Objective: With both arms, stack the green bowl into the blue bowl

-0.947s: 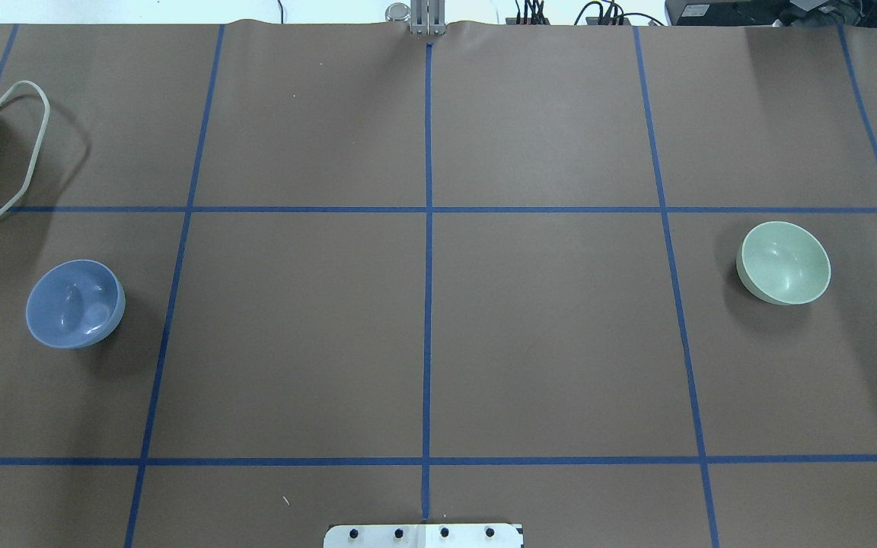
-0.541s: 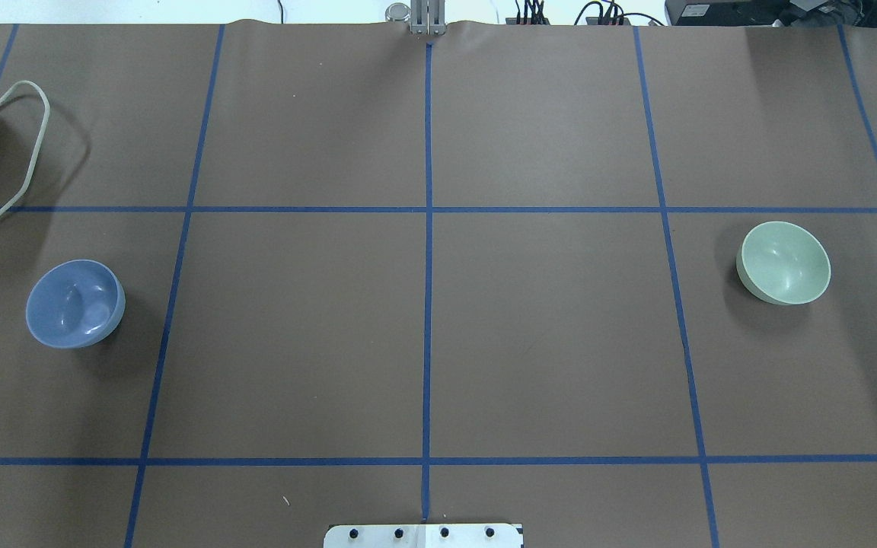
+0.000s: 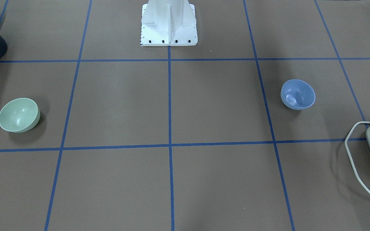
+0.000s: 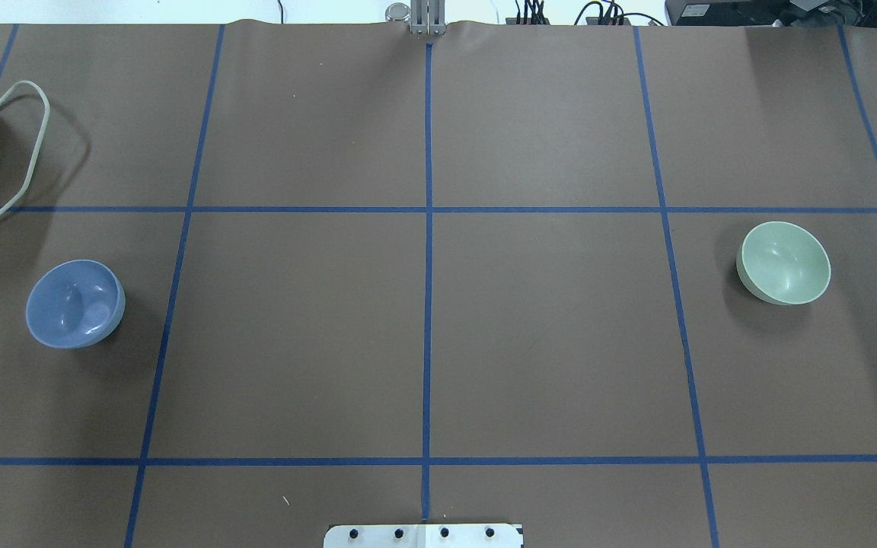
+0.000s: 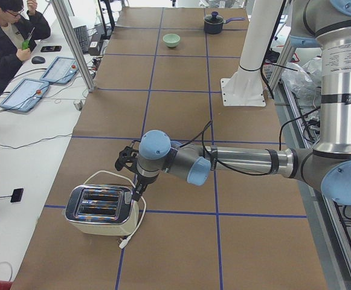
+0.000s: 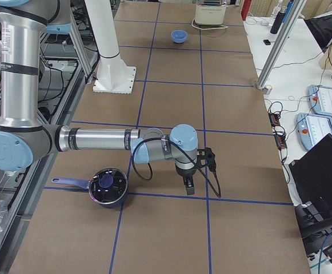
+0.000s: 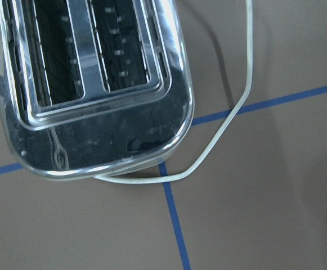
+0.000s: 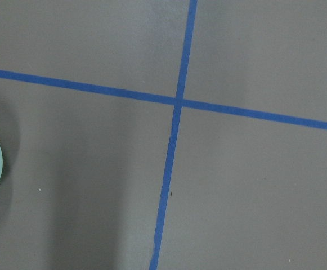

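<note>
You'll find the green bowl upright on the robot's right, the blue bowl far left, well apart. Likely light, rigid, slippery: pinch its rim. Left gripper, right gripper — opening cannot be told.

Nothing legible anywhere — the green bowl and the blue bowl are plain, the toaster bare chrome, and the tablets beside the table look too small to read.
</note>
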`<state>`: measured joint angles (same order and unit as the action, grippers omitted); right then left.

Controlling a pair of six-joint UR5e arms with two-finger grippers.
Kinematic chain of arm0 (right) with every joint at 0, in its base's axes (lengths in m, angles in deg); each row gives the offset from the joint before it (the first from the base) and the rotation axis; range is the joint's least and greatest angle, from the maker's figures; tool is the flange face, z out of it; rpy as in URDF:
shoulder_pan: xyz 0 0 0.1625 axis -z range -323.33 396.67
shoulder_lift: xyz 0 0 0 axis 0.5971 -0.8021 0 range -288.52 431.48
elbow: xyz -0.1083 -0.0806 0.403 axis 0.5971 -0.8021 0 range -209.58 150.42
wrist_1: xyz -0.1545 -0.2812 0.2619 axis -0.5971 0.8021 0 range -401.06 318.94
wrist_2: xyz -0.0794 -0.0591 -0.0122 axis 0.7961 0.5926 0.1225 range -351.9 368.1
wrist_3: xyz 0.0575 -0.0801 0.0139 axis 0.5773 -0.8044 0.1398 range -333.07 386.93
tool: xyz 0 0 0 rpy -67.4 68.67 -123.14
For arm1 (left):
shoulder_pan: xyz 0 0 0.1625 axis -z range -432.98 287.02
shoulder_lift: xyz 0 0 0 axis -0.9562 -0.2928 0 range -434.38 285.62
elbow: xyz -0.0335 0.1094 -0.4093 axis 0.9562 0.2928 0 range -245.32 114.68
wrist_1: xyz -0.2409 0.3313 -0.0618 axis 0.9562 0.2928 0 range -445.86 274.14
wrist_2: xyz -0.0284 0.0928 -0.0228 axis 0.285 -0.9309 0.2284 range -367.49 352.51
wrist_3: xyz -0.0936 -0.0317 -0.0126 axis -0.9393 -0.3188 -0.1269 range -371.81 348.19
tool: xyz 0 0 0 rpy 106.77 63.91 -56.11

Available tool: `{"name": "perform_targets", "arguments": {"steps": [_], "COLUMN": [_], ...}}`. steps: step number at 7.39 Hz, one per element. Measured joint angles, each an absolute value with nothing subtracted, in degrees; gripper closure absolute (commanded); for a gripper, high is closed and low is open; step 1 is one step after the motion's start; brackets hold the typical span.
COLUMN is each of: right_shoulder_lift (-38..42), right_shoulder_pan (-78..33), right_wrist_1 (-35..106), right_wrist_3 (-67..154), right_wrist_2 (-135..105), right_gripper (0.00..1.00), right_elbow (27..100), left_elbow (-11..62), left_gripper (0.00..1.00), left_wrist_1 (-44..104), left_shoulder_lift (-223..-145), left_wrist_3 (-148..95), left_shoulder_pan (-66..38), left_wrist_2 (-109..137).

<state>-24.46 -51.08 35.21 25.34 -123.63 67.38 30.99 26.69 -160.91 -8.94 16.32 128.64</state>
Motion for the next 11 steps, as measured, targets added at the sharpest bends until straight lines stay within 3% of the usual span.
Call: {"name": "perform_targets", "arguments": {"steps": [4,11], "right_shoulder_lift": [-21.17,-23.0], "right_shoulder_pan": [-46.0,-34.18], "right_wrist_1": [29.94,26.51], "right_wrist_3": [38.71,58.38], "right_wrist_2": [-123.91,-117.55], "right_gripper": [0.0,0.0], "right_elbow": [70.42,76.38], "left_elbow": [30.68,30.89], "left_gripper": [0.02,0.02], "left_wrist_1": [34.23,49.58], "left_shoulder_lift": [-162.83,-157.19], "left_wrist_3": [-11.46,-46.61], "left_shoulder_pan": [14.84,-12.82], "left_wrist_2": [129.17,116.2]}}
